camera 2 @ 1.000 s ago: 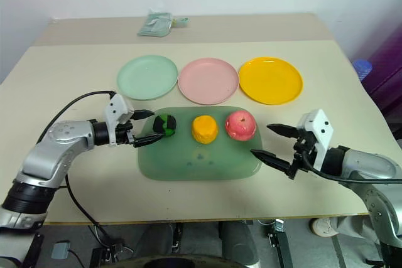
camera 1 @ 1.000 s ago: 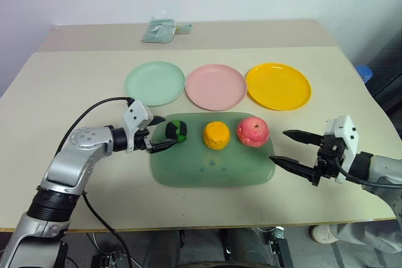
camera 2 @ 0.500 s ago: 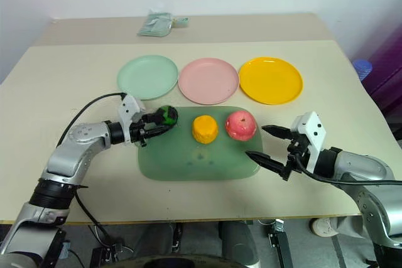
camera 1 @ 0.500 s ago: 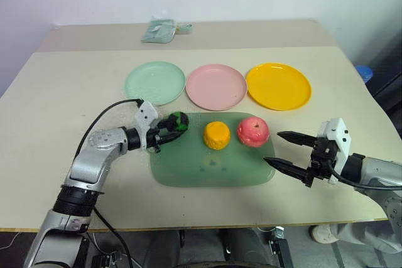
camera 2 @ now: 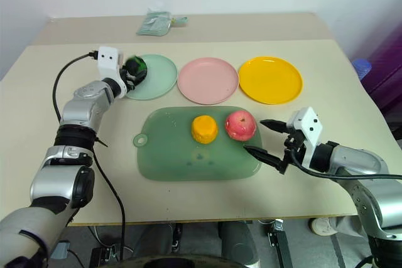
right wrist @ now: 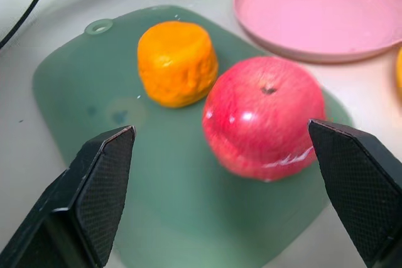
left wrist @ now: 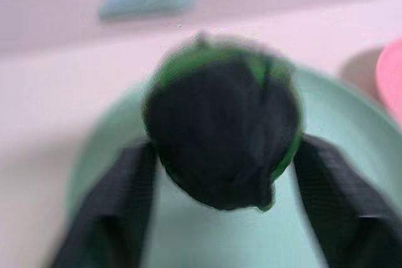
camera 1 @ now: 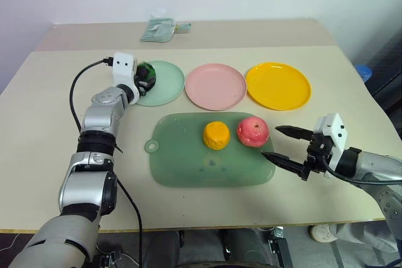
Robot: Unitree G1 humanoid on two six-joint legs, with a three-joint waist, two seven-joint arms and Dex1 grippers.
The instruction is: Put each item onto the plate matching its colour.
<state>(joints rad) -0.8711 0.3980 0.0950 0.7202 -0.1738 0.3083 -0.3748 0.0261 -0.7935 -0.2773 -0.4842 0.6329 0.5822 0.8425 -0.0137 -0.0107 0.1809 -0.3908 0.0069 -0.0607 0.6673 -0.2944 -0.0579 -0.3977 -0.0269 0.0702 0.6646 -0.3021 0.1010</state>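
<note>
The dark green-and-black ball [camera 1: 146,75] is at the left edge of the mint green plate [camera 1: 166,87]. It lies between the fingertips of my left gripper [camera 1: 143,78], and in the left wrist view the fingers [left wrist: 119,205] stand closed on either side of the ball [left wrist: 220,130]. I cannot tell whether the ball rests on the plate. The orange-yellow lump [camera 1: 215,135] and the pink-red apple [camera 1: 252,131] sit on the translucent green mat [camera 1: 188,167]. My right gripper [camera 1: 270,142] is open just right of the apple. The pink plate [camera 1: 215,86] and the yellow-orange plate [camera 1: 278,85] hold nothing.
A folded pale green packet [camera 1: 160,29] lies at the back of the table. A blue object [camera 1: 363,72] sits beyond the table's right edge. The mat's ring tab [camera 1: 151,147] points left. My left arm's cable hangs over the table's left side.
My left arm has carried the ball off the mat, back and to the left over the mint green plate, and its jaws have closed on the ball. The right gripper has moved slightly to the left.
</note>
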